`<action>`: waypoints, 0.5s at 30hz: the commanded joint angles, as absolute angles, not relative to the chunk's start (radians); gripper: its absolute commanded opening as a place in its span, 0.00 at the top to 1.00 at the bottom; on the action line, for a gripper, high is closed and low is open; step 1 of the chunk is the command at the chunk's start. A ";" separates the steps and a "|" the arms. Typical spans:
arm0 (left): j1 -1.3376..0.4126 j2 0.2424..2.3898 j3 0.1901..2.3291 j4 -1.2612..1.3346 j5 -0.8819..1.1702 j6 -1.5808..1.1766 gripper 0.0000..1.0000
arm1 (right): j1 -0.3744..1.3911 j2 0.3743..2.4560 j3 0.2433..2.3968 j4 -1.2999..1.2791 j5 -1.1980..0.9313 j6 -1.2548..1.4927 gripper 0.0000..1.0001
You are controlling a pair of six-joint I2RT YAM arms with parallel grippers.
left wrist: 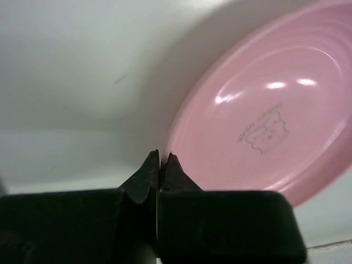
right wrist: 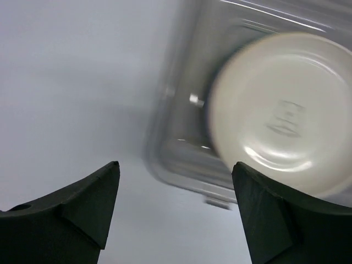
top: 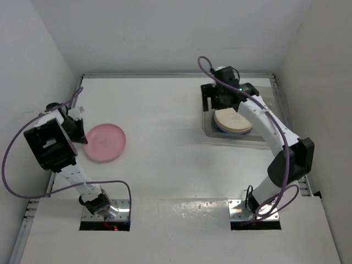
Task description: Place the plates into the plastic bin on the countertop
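1. The round pink plate (top: 105, 142) lies flat on the left part of the white surface (top: 165, 159), well apart from the bin. It is right side up, with a small printed mark at its centre. It is the only plate lying outside the bin.

2. The left pincer (left wrist: 160, 163) sits at the left rim of the pink plate, low to the surface. Its fingers are pressed together with no gap showing at the tips. The tips lie just beside the rim. Whether the rim is caught between them cannot be told.

3. The clear, shallow rectangular plastic bin (top: 207, 130) stands at the far right of the surface. A round cream plate (top: 233, 121) lies uppermost in it, on other plates. A lavender edge shows below its left side.

4. The right pincer (right wrist: 176, 165) hangs above the left end of the bin. Its fingers stand wide apart with nothing between them and touch neither the cream plate nor the bin.

5. Edges. The pink plate is near the left wall (top: 38, 71), and the left arm fills the gap between the two. The bin is close to the right wall (top: 319, 82) and the back wall (top: 176, 38). The right arm crosses over the bin's near right corner.

6. Open room. A broad bare stretch of surface lies between the pink plate and the bin. Bare surface also runs from the plate to the back wall.
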State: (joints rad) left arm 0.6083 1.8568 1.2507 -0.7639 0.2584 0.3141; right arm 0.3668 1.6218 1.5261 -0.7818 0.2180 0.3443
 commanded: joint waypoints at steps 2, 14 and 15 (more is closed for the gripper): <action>0.398 1.734 1.359 -0.762 0.520 0.261 1.00 | 0.532 1.655 1.555 -0.572 0.005 0.302 0.16; -0.003 1.712 1.672 -0.782 0.571 0.144 1.00 | 0.611 1.980 1.816 -0.499 -0.077 0.474 0.19; -0.003 1.712 1.690 -0.791 0.583 0.144 1.00 | 0.611 1.980 1.815 -0.505 -0.048 0.471 0.21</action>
